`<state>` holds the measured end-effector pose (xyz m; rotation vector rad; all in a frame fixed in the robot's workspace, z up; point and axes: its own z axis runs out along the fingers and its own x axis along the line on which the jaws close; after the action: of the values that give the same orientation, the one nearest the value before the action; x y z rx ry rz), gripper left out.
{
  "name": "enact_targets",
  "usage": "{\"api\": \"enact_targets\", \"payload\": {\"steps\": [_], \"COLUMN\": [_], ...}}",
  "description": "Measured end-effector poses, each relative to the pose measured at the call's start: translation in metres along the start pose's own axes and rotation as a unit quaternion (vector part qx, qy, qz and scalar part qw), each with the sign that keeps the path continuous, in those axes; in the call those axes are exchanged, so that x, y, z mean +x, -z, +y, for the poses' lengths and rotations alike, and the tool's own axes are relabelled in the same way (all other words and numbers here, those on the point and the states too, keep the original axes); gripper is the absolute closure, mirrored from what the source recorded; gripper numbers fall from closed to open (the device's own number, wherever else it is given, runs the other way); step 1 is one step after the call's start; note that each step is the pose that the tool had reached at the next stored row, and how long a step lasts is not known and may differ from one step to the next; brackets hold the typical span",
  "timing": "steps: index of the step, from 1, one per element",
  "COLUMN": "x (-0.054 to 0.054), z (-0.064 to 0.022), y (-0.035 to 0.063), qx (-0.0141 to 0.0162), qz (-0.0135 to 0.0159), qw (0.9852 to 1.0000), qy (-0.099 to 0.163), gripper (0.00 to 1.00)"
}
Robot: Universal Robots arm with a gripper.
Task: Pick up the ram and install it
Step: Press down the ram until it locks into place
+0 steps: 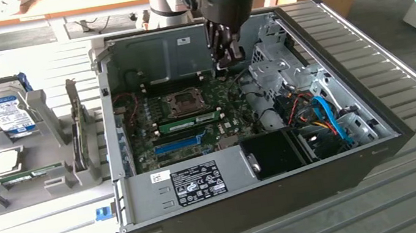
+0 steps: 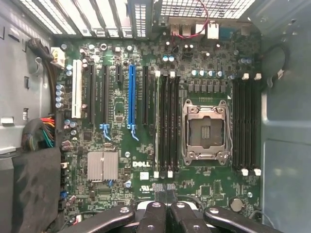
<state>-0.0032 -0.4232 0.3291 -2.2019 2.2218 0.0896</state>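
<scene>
With the black tool (image 1: 226, 61) pressed together, empty, near the rear wall of the open dark computer case (image 1: 233, 224), and the thin green ram stick (image 1: 192, 119) standing in a slot beside the silver processor socket (image 1: 186, 101), seating probably demands straight, even pressure.

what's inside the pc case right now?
Motherboard with empty CPU socket, black memory slots, blue slot; one green ram stands beside the socket. Labelled power supply hides the board's edge.
</scene>
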Motion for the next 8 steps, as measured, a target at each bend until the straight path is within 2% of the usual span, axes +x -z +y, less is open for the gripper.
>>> {"api": "enact_targets", "payload": {"steps": [8], "x": [0.0005], "z": [-0.0003], "y": [-0.0097], "qx": [0.0], "qz": [0.0], "qw": [1.0], "qy": [0.0], "gripper": [0.89]}}
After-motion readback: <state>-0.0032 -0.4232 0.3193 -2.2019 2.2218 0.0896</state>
